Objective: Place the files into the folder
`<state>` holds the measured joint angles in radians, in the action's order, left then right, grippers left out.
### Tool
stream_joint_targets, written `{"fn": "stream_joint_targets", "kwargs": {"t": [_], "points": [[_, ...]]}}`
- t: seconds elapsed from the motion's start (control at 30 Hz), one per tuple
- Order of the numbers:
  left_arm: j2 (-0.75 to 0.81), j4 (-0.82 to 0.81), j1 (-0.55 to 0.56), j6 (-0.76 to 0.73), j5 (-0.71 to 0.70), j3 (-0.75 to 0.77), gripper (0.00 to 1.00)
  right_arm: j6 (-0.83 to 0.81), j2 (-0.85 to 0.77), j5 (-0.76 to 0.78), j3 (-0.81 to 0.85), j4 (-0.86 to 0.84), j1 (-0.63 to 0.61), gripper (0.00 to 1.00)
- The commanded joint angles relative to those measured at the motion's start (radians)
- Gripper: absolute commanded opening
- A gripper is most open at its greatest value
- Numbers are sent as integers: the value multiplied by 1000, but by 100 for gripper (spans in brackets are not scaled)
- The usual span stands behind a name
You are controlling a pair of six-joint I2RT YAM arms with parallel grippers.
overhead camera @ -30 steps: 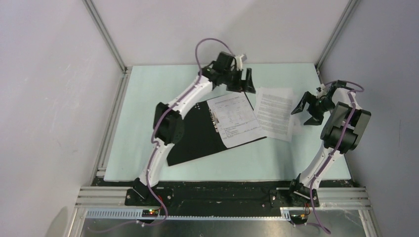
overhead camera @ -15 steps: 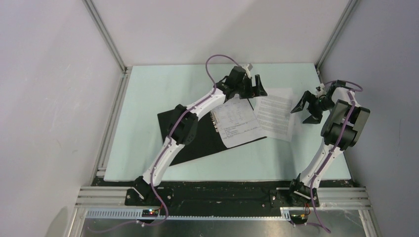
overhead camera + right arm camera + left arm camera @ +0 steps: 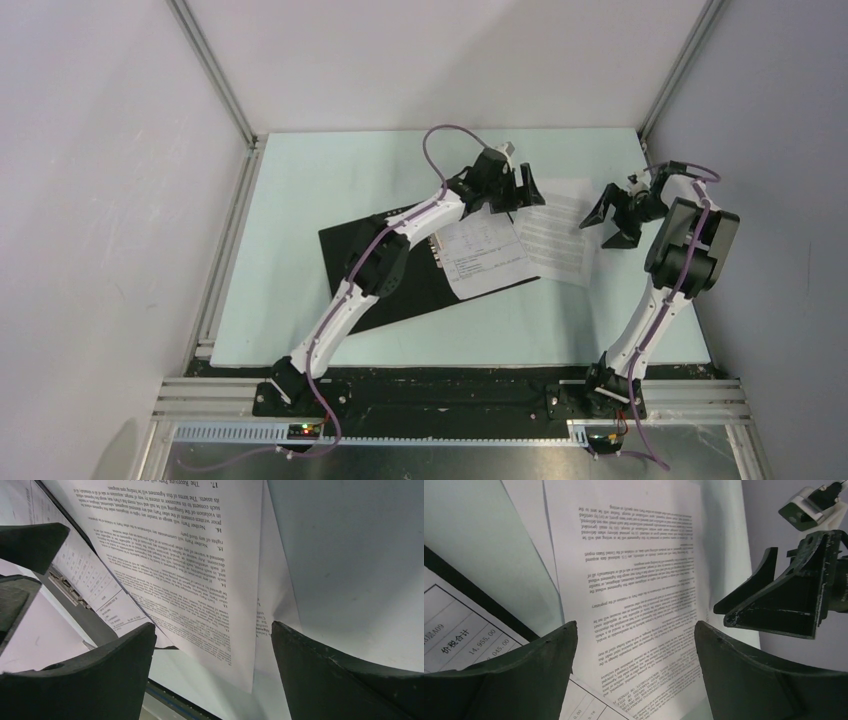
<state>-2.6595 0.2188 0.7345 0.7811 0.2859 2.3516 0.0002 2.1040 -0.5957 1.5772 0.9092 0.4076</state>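
The folder point(image 3: 415, 290) lies open on the table, black inside up, with its metal clip point(image 3: 65, 586) along the spine. A white sheet with tables point(image 3: 485, 250) lies on its right half. Two overlapping text sheets point(image 3: 558, 238) lie flat on the table just right of the folder. My left gripper point(image 3: 520, 193) is open and empty, over the far-left corner of the text sheets point(image 3: 639, 575). My right gripper point(image 3: 603, 228) is open and empty, just above the right edge of the same sheets point(image 3: 185, 565). In the left wrist view the right gripper point(image 3: 784, 597) shows across the paper.
White walls and aluminium frame posts point(image 3: 215, 75) close in the pale green table point(image 3: 300, 190) on three sides. A black rail point(image 3: 450, 390) with both arm bases runs along the near edge. The table's right edge lies close behind the right gripper.
The left arm has stretched to the right, bringing its open gripper from the folder's far edge to the text sheets. The right gripper has edged left toward the sheets. The papers have not moved.
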Motion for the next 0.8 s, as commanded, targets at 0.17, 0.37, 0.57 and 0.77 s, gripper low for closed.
{"fn": "stream_joint_targets", "kwargs": {"t": [0.17,0.37,0.57,0.77], "points": [[-6,79,32,45,-153,-3,88,36,59,9,57,-10,-14,92],[-8,101,38,53,-181,6,87,32,85,-4,58,2,-32,92],[-9,112,31,80,-181,4,82,58,120,-46,79,-8,-62,92],[-17,98,37,124,-103,-3,66,91,154,-85,125,-11,-77,92]]}}
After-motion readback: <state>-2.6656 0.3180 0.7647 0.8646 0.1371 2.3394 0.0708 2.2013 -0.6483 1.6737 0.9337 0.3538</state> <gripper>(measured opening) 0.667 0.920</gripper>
